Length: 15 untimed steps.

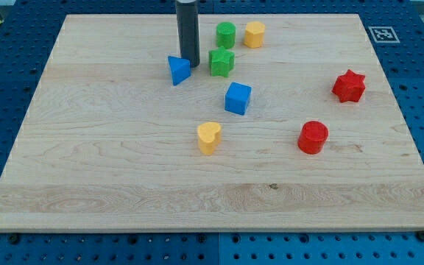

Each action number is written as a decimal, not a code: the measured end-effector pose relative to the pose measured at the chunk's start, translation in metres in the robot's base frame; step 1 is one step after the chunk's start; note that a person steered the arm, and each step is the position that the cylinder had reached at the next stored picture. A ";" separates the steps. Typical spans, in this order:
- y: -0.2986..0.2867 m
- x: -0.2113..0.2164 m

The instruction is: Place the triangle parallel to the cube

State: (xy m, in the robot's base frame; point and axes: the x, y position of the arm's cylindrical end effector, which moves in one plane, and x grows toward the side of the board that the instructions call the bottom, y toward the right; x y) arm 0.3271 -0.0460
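In the one camera view you look down at a slant on a pale wooden board (124, 184) resting on a blue perforated table (6, 88). The dark rod comes down from the top edge of the frame, slightly left of centre, and my tip (190, 64) stands on the board in the upper middle. You will see no hand here: the arm ends in the bare rod, with nothing that opens or closes, and it holds nothing.

The blue triangle (179, 70) sits just left of my tip, so close that you cannot tell whether they touch. The green star-shaped block (221, 62) lies just right of the tip, with a narrow strip of board between them. Above it, near the board's top edge, stand the green cylinder (226, 34) and, just to its right, the yellow hexagonal block (254, 34).

The blue cube (237, 98) sits below and to the right of the triangle, near the centre of the frame, apart from it. The yellow heart-shaped block (208, 138) lies lower left of the cube. On the right you find the red star (349, 86) and, below and left of it, the red cylinder (313, 137). A black-and-white marker (382, 34) is printed at the board's upper right corner.
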 end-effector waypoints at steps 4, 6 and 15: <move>-0.044 0.009; -0.042 -0.006; -0.012 0.057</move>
State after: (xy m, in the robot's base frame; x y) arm 0.3837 -0.0583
